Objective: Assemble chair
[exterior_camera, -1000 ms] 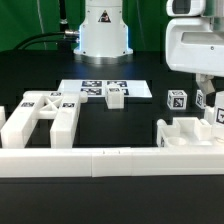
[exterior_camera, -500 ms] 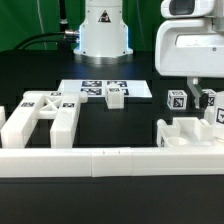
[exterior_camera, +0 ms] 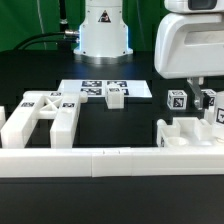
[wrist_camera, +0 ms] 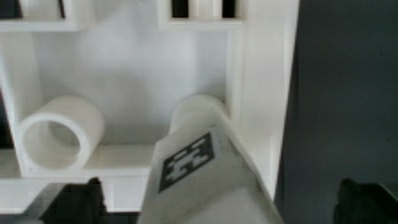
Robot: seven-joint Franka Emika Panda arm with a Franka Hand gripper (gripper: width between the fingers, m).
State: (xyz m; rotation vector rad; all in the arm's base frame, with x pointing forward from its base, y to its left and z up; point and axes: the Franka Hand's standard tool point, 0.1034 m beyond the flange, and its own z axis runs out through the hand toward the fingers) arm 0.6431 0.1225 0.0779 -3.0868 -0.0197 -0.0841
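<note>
By the tabletop's edge on the exterior view's left: slotted panel (exterior_camera: 40, 115), lying flat, close behind the long rail (exterior_camera: 100, 160) that runs along the near edge. Mid-table, toward the far edge: marker board (exterior_camera: 90, 88), small tagged block (exterior_camera: 115, 96) at its near side, robot base (exterior_camera: 103, 28) behind. Bare black tabletop (exterior_camera: 130, 125) between the panel and the right-hand parts.

By the edge on the exterior view's right: boxy chair part (exterior_camera: 185, 132) against the rail, tagged cube (exterior_camera: 178, 100) just behind it, another tagged piece (exterior_camera: 214, 108) beside that. Above this cluster: gripper (wrist_camera: 222, 198), fingers (wrist_camera: 80, 195) spread wide, gripping nothing. Between them in the wrist view: tagged bar (wrist_camera: 199, 150), with a round socket (wrist_camera: 59, 135) beside it inside a walled part.
</note>
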